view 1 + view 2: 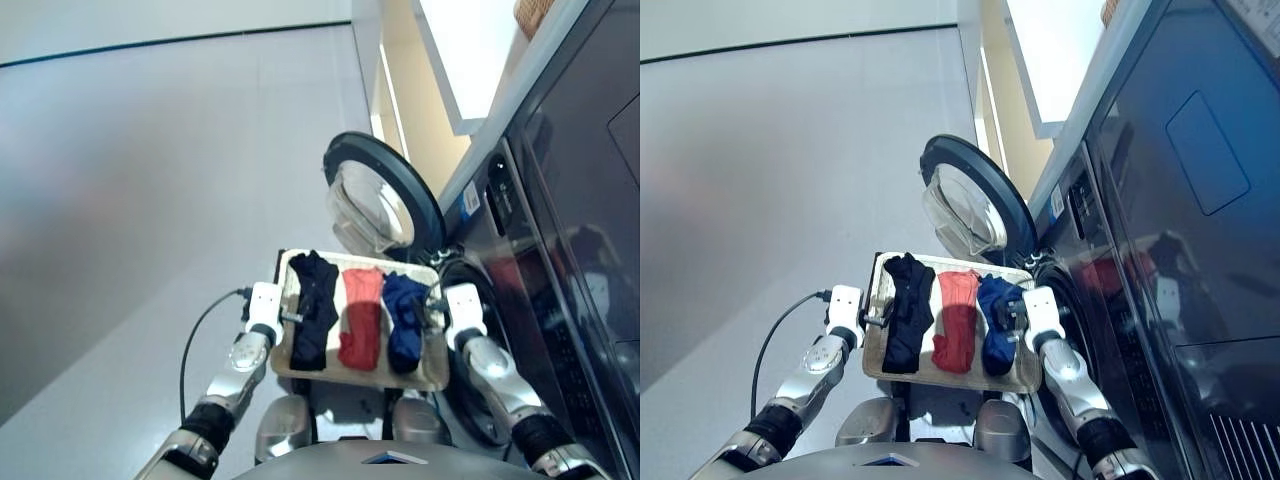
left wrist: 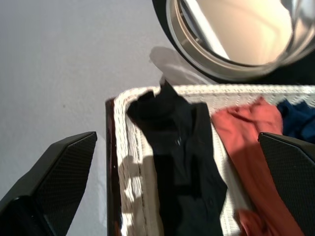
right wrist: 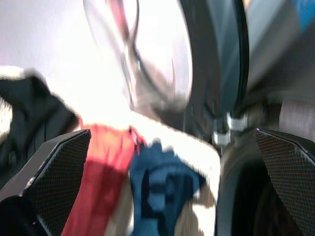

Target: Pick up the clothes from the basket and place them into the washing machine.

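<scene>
The cream wicker basket (image 1: 432, 372) sits in front of me and holds the clothes side by side: a black one (image 1: 313, 310) on the left, a coral-red one (image 1: 361, 322) in the middle and a navy one (image 1: 405, 320) on the right. My left gripper (image 1: 288, 318) is open at the basket's left rim beside the black garment (image 2: 182, 162). At the right rim my right gripper (image 1: 436, 305) is open next to the navy garment (image 3: 162, 187). The dark washing machine (image 1: 560, 250) stands on the right, its round glass door (image 1: 380, 195) swung open just beyond the basket.
Grey floor (image 1: 150, 180) spreads to the left and beyond the basket. A black cable (image 1: 200, 330) loops off my left forearm. A brown wicker basket (image 1: 530, 12) shows on the white counter beyond the machine.
</scene>
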